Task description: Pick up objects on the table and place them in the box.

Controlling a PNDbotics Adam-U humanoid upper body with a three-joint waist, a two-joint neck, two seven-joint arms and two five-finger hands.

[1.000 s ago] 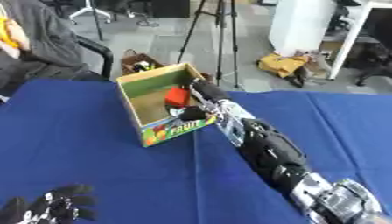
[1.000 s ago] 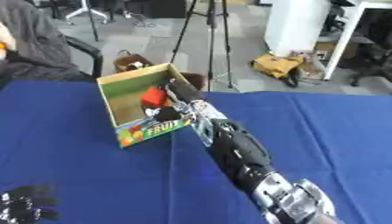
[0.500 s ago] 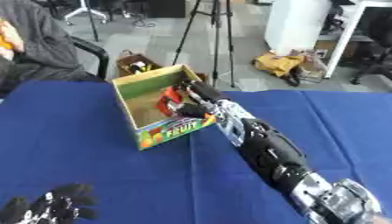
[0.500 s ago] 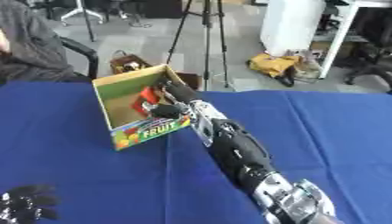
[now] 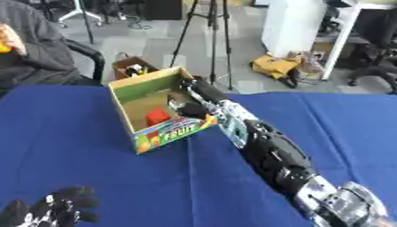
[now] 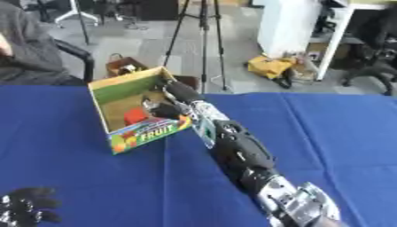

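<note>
The right hand (image 5: 192,104) is reaching over the near corner of the cardboard fruit box (image 5: 128,87), which is sitting on the blue tablecloth (image 5: 93,168). Its fingers are spread open inside the box, holding nothing. A red object (image 5: 157,116) is lying on the box floor just beside them. The left hand (image 5: 48,208) is hovering at the lower left corner, fingers relaxed and pointing right.

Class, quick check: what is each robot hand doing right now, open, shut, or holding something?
Left hand: idle at the lower left corner, fingers relaxed, open, holding nothing.
Right hand: inside the open cardboard fruit box, above the red object; fingers open, holding nothing.
</note>
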